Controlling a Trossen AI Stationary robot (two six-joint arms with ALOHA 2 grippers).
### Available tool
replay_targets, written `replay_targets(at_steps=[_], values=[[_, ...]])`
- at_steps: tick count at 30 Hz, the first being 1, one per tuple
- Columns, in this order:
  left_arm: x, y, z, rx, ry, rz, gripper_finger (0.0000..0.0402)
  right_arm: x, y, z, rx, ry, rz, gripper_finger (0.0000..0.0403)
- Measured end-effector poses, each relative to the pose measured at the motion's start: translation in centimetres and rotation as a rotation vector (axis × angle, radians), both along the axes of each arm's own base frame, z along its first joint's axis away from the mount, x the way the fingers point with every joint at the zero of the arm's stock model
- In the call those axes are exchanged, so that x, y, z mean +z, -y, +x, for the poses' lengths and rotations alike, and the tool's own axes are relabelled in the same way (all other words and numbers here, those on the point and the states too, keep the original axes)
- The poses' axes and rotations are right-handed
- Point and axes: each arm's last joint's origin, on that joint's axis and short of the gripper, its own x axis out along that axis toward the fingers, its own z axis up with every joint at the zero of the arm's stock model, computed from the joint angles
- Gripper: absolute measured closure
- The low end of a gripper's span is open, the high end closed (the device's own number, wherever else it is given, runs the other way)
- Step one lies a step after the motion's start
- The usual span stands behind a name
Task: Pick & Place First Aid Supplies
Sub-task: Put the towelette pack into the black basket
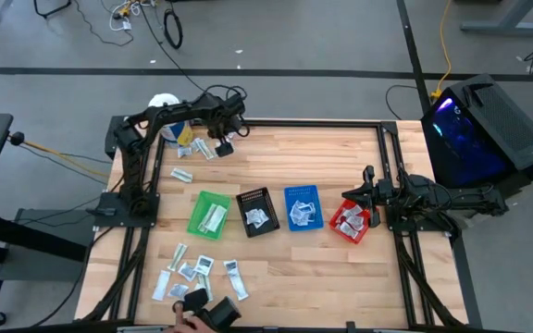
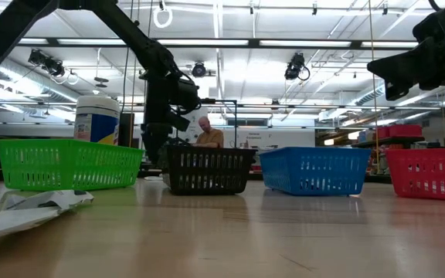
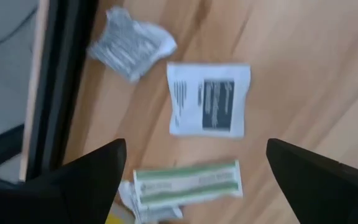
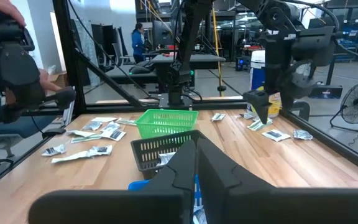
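The left arm is hovering over the far left corner of the table, its left gripper (image 1: 222, 141) hanging above a small cluster of first aid supplies (image 1: 197, 150) lying loose on the wood, near the white tub (image 1: 167, 104). From the wrist camera the fingers are standing wide apart with nothing between them, framing a white printed sachet (image 3: 209, 98), a green-striped strip packet (image 3: 188, 182) and a crumpled silvery packet (image 3: 131, 42). It looks like the reach-and-choose step of a pick: the claw is lining up but not yet touching anything. The next move, I would judge, calls for dropping straight down so the fingers straddle one flat packet and close on its edges, which is fiddly with something so thin on bare wood. More packets are lying near the front left edge (image 1: 197, 273), and some are already sitting in the green bin (image 1: 209, 214), black bin (image 1: 258, 212), blue bin (image 1: 302, 207) and red bin (image 1: 352, 222). The right gripper (image 1: 366, 191) is waiting beside the red bin, fingers pressed together and holding nothing.
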Motion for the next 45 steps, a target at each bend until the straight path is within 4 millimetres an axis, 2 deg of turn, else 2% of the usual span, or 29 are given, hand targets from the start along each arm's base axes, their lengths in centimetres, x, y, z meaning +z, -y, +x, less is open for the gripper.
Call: replay_targets(at_steps=[7, 14, 22, 30, 38, 45], values=[[0.0, -1.1, -0.7, 0.03, 0.093, -0.056, 0.0004, 0.0, 0.0, 0.0, 0.0, 0.0, 0.0, 0.038], [-0.1, -2.1, -1.5, 0.06, 0.103, -0.057, 0.0003, 0.0, 0.0, 0.0, 0.0, 0.0, 0.0, 0.038], [-1.1, -1.4, -0.4, 0.035, 0.099, -0.087, 0.0003, 0.0, 0.0, 0.0, 0.0, 0.0, 0.0, 0.038], [-3.1, -0.9, 0.5, 0.035, 0.027, -0.087, 0.0003, 0.0, 0.0, 0.0, 0.0, 0.0, 0.0, 0.038], [-4.1, -0.9, 0.6, 0.034, 0.016, -0.113, 0.0003, 0.0, 0.0, 0.0, 0.0, 0.0, 0.0, 0.038], [-4.1, -1.0, 0.6, 0.034, 0.017, -0.114, 0.0004, 0.0, 0.0, 0.0, 0.0, 0.0, 0.0, 0.038]])
